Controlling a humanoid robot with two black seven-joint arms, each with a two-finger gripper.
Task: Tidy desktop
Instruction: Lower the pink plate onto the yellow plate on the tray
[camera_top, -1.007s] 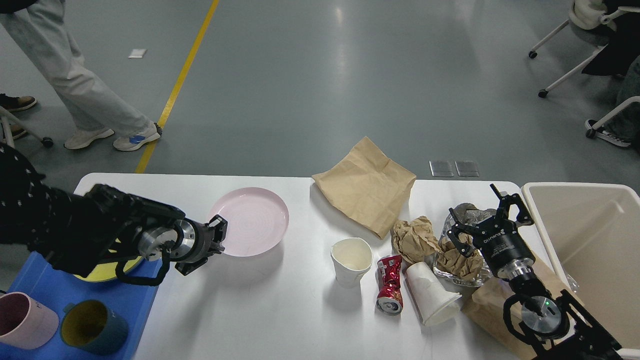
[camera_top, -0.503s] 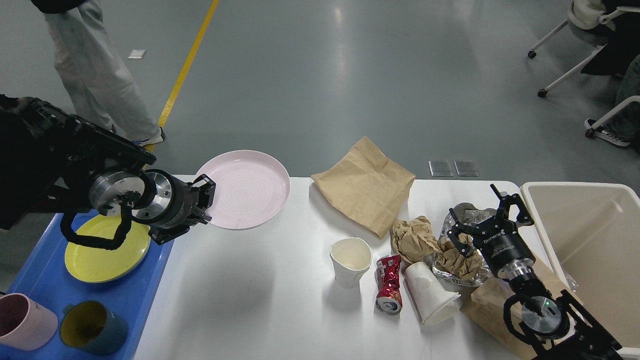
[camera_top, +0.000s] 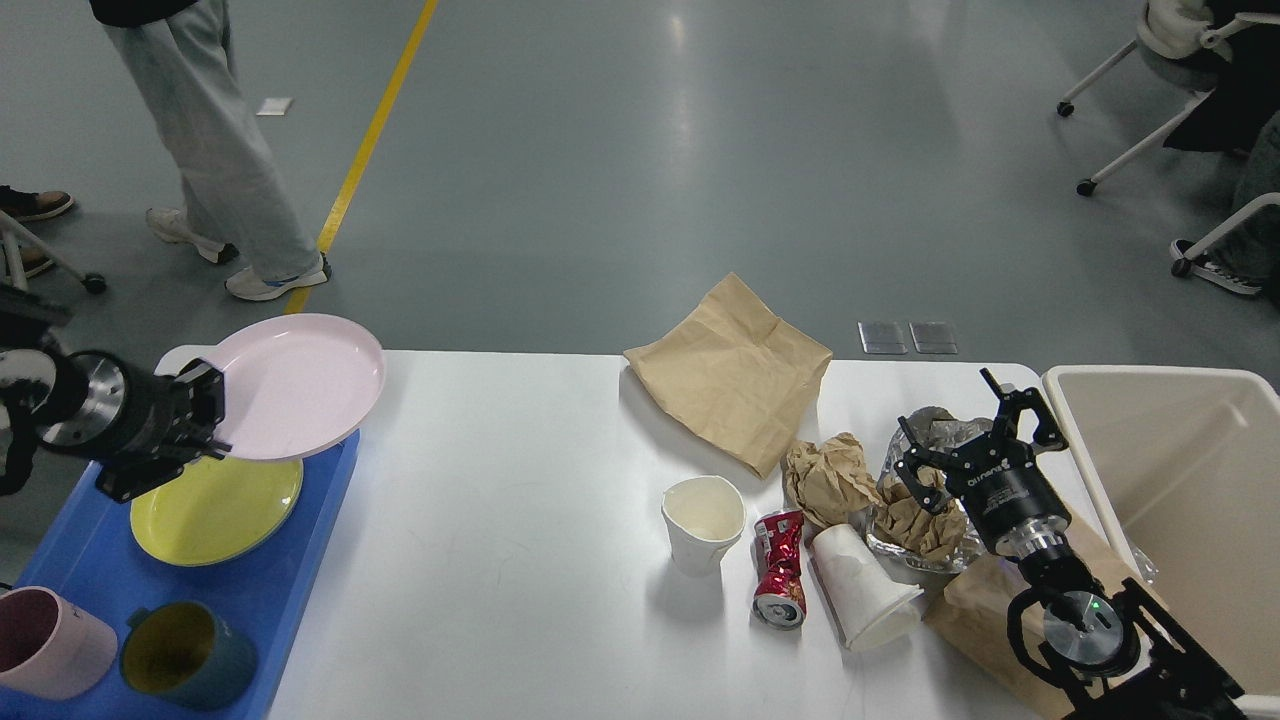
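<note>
The white desktop (camera_top: 520, 600) spans the middle of the head view. My left gripper (camera_top: 205, 415) is shut on the near rim of a pink plate (camera_top: 295, 385) and holds it in the air above the yellow plate (camera_top: 215, 510) on the blue tray (camera_top: 255, 590) at the left. My right gripper (camera_top: 975, 425) is open over crumpled brown paper (camera_top: 915, 520) and crumpled silver foil at the right. A white paper cup (camera_top: 703, 520) stands upright, a crushed red can (camera_top: 780, 565) and a tipped white cup (camera_top: 860, 585) lie beside it.
A flat brown paper bag (camera_top: 730, 370) lies at the table's far edge. A beige bin (camera_top: 1190, 500) stands at the right. A pink mug (camera_top: 50, 640) and a dark teal mug (camera_top: 185, 655) sit on the tray. A person (camera_top: 215, 140) walks behind left.
My left gripper lifted the pink plate off the desktop and carried it left, over the blue tray and yellow plate. The right arm stayed still. The person walked.
</note>
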